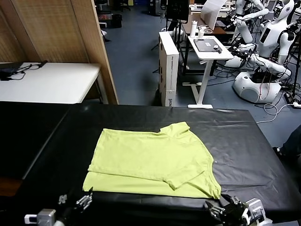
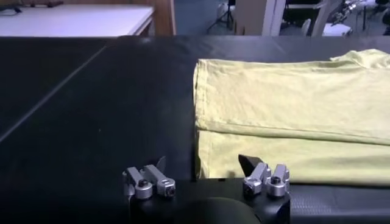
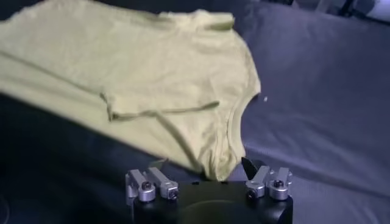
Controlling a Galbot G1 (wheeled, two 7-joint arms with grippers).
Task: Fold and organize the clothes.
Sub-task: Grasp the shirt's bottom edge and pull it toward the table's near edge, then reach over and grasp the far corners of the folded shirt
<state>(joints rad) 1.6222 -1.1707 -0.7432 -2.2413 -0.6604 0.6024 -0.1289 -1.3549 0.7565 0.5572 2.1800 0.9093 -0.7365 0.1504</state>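
The lime T-shirt lies on the black table, folded partway with one sleeve turned over its top and the collar at the near right. My left gripper is open and empty at the near edge, just short of the shirt's near left corner; it also shows in the left wrist view, facing the shirt's hem. My right gripper is open and empty just below the shirt's near right corner; in the right wrist view the collar corner hangs between its open fingers without being gripped.
A white table stands at the far left in front of a wooden partition. A white cabinet, a small desk and other white robots stand beyond the table's far edge.
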